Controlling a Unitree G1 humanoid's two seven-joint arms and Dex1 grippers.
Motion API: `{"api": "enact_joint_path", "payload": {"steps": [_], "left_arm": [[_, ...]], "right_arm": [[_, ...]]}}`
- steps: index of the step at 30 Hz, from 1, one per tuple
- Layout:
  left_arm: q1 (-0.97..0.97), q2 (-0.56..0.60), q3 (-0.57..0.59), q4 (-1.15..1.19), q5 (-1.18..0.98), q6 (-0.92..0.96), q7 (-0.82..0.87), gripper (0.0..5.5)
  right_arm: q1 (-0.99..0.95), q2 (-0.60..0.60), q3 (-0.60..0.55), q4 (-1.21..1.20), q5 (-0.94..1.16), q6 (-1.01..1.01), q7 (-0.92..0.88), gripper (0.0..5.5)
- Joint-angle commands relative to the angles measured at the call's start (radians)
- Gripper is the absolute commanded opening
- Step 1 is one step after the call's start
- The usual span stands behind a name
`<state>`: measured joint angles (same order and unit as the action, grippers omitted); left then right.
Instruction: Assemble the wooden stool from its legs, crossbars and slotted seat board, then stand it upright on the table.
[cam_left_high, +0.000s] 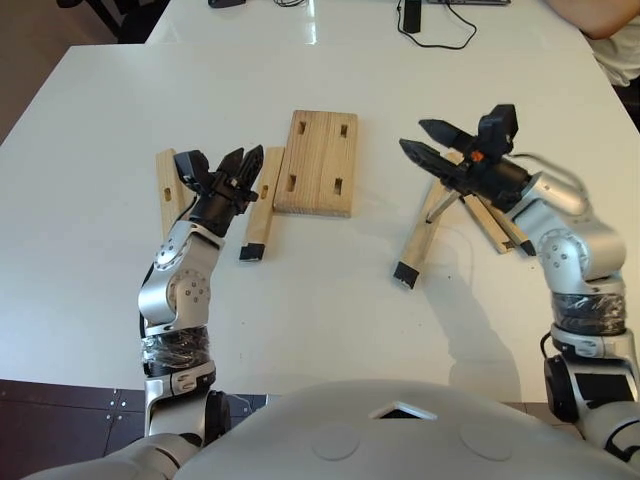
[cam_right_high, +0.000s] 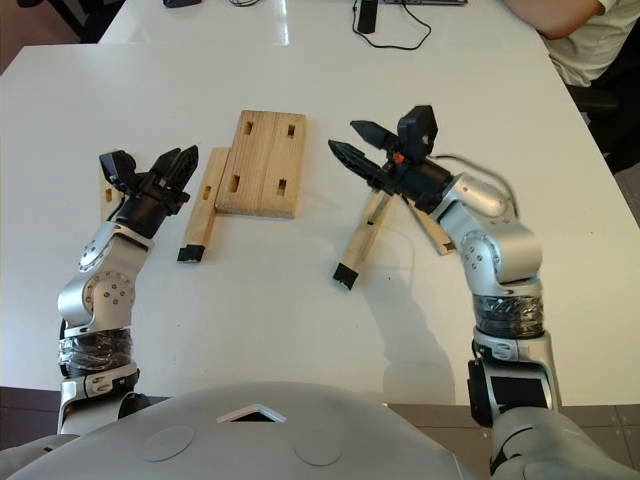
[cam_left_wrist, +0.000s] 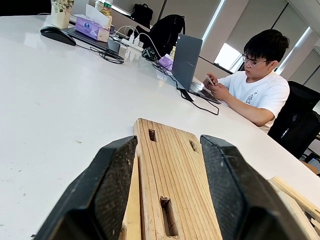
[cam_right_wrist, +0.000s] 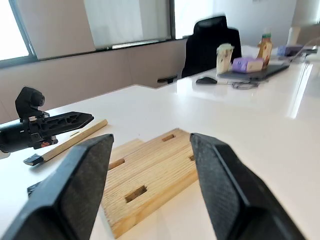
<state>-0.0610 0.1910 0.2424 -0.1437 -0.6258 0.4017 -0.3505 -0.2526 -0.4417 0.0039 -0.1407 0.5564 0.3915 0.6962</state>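
Observation:
The slotted seat board (cam_left_high: 317, 163) lies flat at the table's middle, its rectangular slots facing up. A wooden leg (cam_left_high: 262, 212) with a black foot rests against the board's left edge, and another wooden piece (cam_left_high: 165, 186) lies further left. My left gripper (cam_left_high: 245, 158) hovers open and empty over that leg, pointing at the board (cam_left_wrist: 175, 165). To the right, a black-tipped leg (cam_left_high: 418, 238) and more wooden bars (cam_left_high: 492, 225) lie crossed in a loose pile. My right gripper (cam_left_high: 420, 138) is open and empty above this pile, facing the board (cam_right_wrist: 150, 185).
A black cable and small device (cam_left_high: 411, 15) and a mouse (cam_left_high: 228, 3) lie at the table's far edge. A laptop (cam_left_wrist: 187, 60) stands at the far end. Bare white tabletop (cam_left_high: 320, 320) stretches between the parts and the near edge.

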Motion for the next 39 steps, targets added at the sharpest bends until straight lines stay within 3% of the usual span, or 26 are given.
{"api": "enact_joint_path", "payload": {"steps": [1,9,12,14,17,24,32,39], "left_arm": [[-0.005,0.007,-0.003,0.009,0.010,0.005,-0.002,2.33],[0.079,-0.031,0.006,-0.062,0.000,-0.009,0.031,2.33],[0.124,-0.048,0.020,-0.096,-0.002,-0.018,0.050,2.33],[0.156,-0.061,0.029,-0.122,-0.006,-0.023,0.064,2.33],[0.200,-0.079,0.036,-0.158,-0.014,-0.026,0.083,2.33],[0.236,-0.115,0.011,-0.181,0.004,-0.039,0.109,2.33],[0.243,-0.162,-0.006,-0.155,0.020,-0.098,0.122,2.33],[0.209,-0.168,-0.003,-0.111,0.032,-0.137,0.118,2.33]], "right_arm": [[0.046,0.008,-0.006,0.038,-0.021,0.012,-0.002,2.83],[0.031,-0.038,-0.119,-0.359,0.238,0.224,-0.092,2.83],[0.104,-0.064,-0.057,-0.484,0.259,0.320,-0.152,2.83],[0.206,-0.139,0.041,-0.524,0.153,0.324,-0.133,2.83],[0.308,-0.254,0.191,-0.482,-0.054,0.251,-0.082,2.83],[0.247,-0.283,0.325,-0.259,-0.287,0.097,0.009,2.83],[0.191,-0.450,0.242,-0.072,-0.376,-0.155,0.240,2.83],[0.135,-0.454,0.135,-0.006,-0.334,-0.176,0.300,2.83]]}}
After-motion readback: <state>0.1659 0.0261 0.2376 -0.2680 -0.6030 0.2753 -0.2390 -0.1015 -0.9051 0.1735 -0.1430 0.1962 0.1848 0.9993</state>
